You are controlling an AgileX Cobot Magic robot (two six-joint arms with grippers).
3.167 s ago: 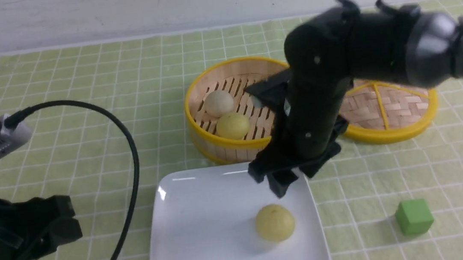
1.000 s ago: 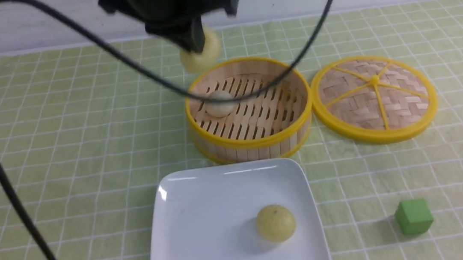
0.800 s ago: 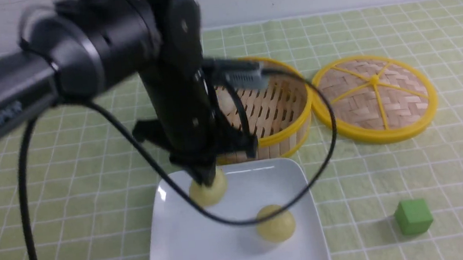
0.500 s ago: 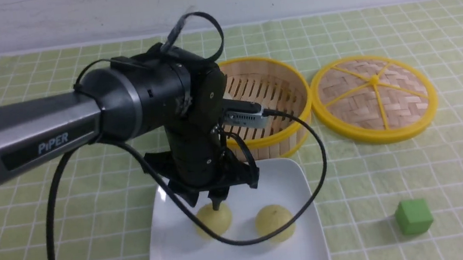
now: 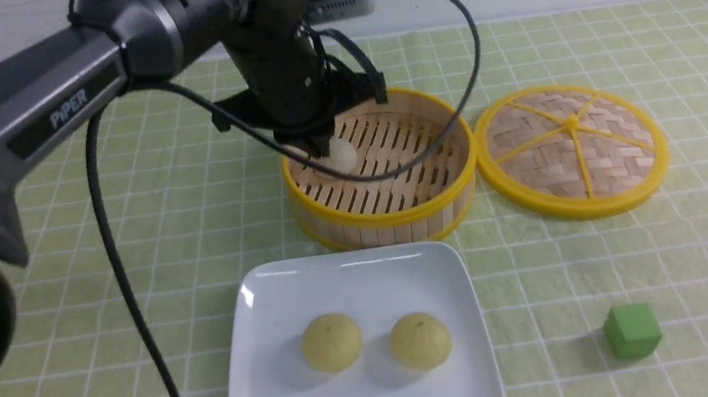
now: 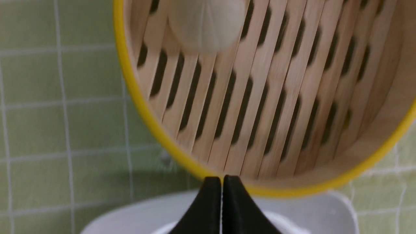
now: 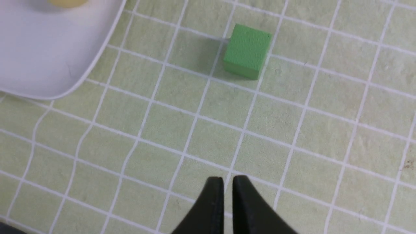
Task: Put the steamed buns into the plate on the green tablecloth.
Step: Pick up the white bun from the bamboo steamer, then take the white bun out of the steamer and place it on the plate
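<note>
Two pale yellow steamed buns (image 5: pixel 332 342) (image 5: pixel 420 341) lie side by side in the white square plate (image 5: pixel 258 287) on the green tablecloth (image 5: pixel 135 248). The off-white bun (image 5: pixel 343 155) lies in the bamboo steamer basket (image 5: pixel 388 214); it also shows in the left wrist view (image 6: pixel 206 26). My left gripper (image 5: pixel 317 147) hangs over the basket's far left part, just above that bun, shut and empty (image 6: pixel 222 182). My right gripper (image 7: pixel 227 182) is shut and empty, fairly high over the cloth near the green cube (image 7: pixel 247 50). It is out of the front view.
The round woven lid (image 5: pixel 572 149) lies right of the basket. The green cube (image 5: pixel 632 330) sits on the cloth right of the plate. The left arm's cable loops over the basket. The plate's corner (image 7: pixel 65 65) shows in the right wrist view.
The left gripper let go of the second yellow bun on the plate, rose and moved back over the steamer basket. The right arm had earlier left the front view.
</note>
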